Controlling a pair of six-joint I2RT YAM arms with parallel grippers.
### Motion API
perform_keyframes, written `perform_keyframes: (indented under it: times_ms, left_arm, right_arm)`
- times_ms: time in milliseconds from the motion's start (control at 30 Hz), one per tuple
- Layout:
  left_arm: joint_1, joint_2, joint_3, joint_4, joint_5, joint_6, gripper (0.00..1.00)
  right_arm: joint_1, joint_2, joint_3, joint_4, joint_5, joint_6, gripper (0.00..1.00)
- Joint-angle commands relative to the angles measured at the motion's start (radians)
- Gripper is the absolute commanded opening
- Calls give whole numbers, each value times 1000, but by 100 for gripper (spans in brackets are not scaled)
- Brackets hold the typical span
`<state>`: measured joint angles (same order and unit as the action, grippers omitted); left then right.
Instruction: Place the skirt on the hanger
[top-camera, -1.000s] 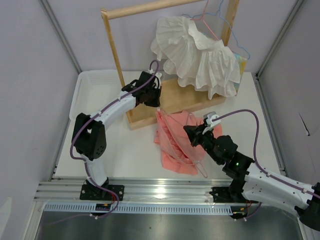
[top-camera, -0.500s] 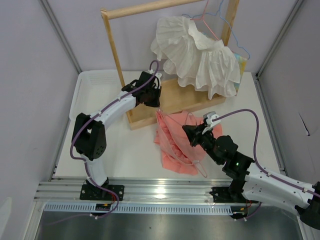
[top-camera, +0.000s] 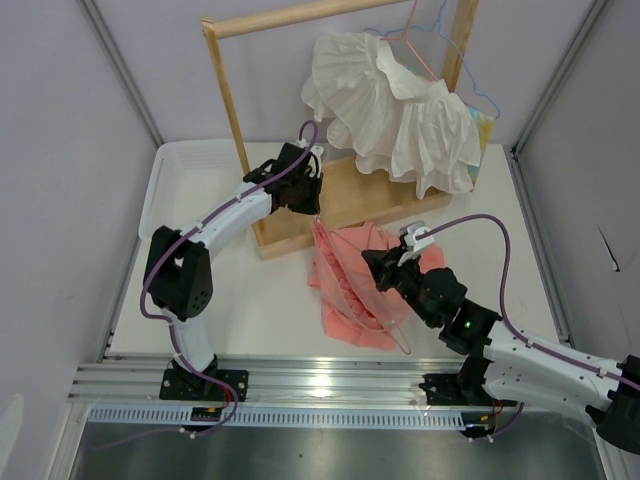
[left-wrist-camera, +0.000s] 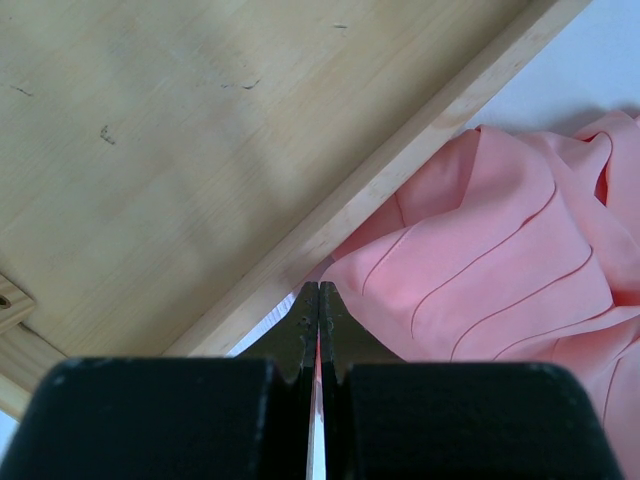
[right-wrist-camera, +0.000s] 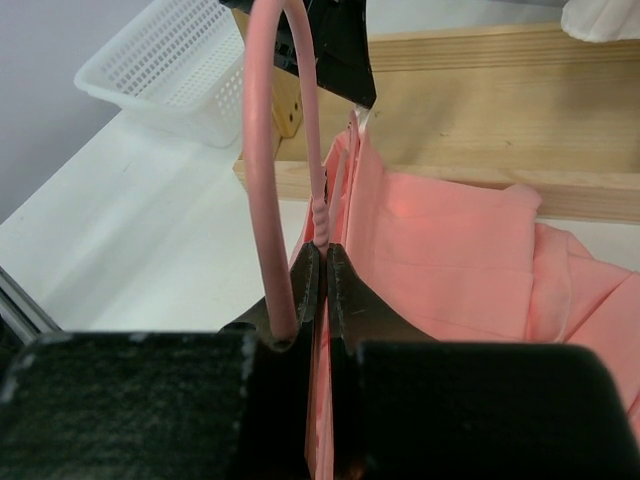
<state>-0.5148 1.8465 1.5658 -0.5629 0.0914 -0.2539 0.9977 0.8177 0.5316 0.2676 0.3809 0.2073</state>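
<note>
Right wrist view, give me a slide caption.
Right fingers pinch the pink hanger, the skirt right behind it, wooden rack base beyond.

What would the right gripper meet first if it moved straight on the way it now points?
Most likely the skirt: its lifted edge stands just ahead of the right gripper, which is shut on the hanger. The left gripper holding that edge comes next; depth is unclear.

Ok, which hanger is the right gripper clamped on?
The pale-pink wire hanger, low over the skirt; the right gripper is shut on its neck. The light-blue hanger hangs up on the wooden rack.
</note>
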Motion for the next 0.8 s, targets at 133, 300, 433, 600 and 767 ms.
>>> perform_keyframes:
  times_ms: [133, 300, 433, 600, 767]
  left_arm:
    - [-4, 2, 43, 12, 14, 8, 0]
    - [-4, -3, 42, 9, 14, 10, 0]
    - [-4, -7, 43, 6, 18, 10, 0]
    - [-4, -13, 42, 3, 18, 11, 0]
    - [-4, -18, 40, -2, 13, 16, 0]
  right_arm:
    - [4, 9, 25, 79, 41, 4, 0]
    - [5, 0, 25, 81, 56, -6, 0]
    - [4, 3, 28, 78, 64, -14, 0]
    - [4, 9, 25, 78, 62, -13, 0]
    - [5, 5, 18, 79, 69, -8, 0]
